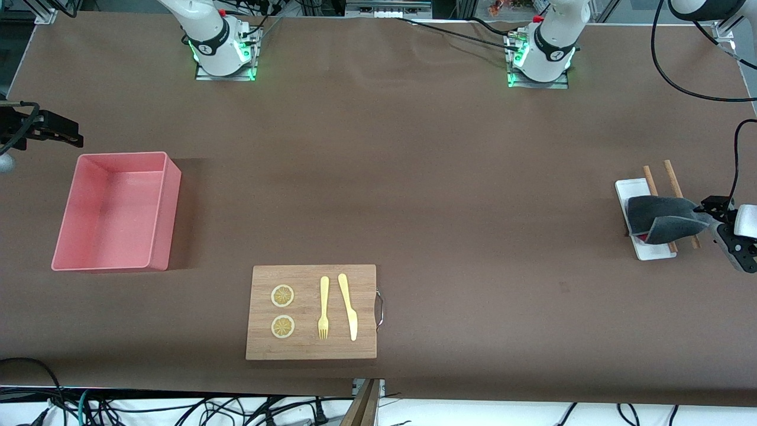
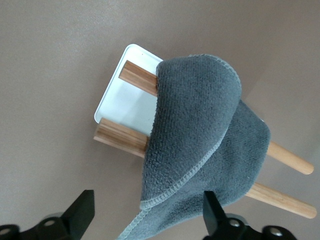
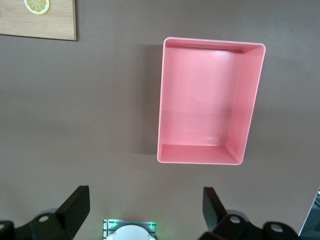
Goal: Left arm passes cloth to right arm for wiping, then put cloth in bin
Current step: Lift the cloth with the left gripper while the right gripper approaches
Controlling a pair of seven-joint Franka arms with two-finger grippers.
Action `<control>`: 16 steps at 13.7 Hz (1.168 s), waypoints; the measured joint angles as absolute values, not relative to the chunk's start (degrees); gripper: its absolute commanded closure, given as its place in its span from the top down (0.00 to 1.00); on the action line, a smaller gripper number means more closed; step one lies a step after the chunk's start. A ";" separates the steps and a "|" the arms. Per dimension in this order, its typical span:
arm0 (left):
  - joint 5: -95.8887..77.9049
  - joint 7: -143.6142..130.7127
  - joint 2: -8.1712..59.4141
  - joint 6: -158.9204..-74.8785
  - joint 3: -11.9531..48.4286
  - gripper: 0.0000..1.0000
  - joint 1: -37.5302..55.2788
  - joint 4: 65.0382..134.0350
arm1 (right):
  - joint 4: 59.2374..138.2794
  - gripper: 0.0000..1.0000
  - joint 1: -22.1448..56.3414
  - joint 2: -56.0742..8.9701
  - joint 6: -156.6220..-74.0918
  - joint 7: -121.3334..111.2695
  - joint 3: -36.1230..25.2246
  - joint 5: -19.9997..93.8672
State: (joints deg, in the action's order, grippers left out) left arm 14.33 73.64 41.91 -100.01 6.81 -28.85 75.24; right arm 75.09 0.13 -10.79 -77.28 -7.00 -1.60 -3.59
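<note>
Two arms are present. The right hand [image 1: 59,131] hangs at the right arm's end of the table [image 1: 378,177], just beside the bin [image 1: 115,211], fingers spread apart and holding nothing; this arm waits. The bin's walls are intact and it is empty inside. The wooden board [image 1: 311,312] lies nearer the front camera, carrying two lemon slices [image 1: 282,311], a fork [image 1: 323,307] and a knife [image 1: 348,306].

At the left arm's end, the cloth [image 1: 662,219] lies draped over two wooden sticks [image 2: 287,177] running lengthwise along the white tray [image 1: 644,228]. The left hand [image 2: 145,212] sits at the cloth's edge, fingers apart, not yet clamped.

Assessment: pick-up for the handover is in hand. Recommend pinching the folded layers together, clear of the sticks, and lifting straight up so the sticks are not dragged.
</note>
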 measured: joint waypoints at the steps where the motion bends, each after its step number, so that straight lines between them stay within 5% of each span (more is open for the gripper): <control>1: 14.33 73.64 41.91 -99.97 6.81 0.60 -28.85 75.20 | 75.09 1.00 0.08 -10.87 -78.01 -7.00 -1.69 -3.59; 10: 14.29 73.50 41.91 -98.59 7.02 0.03 -28.83 75.04 | 75.08 1.00 -0.78 -11.32 -78.81 -7.05 -2.51 -3.60; 16: 14.18 73.48 41.44 -95.96 7.54 0.00 -28.58 72.97 | 75.08 1.00 -0.77 -11.32 -78.92 -7.05 -2.51 -3.60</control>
State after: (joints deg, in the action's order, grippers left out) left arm 14.18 73.48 41.44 -95.96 7.54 -28.58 72.97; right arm 75.08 -0.77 -11.32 -78.92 -7.05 -2.51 -3.60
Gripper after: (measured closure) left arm 0.978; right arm 0.000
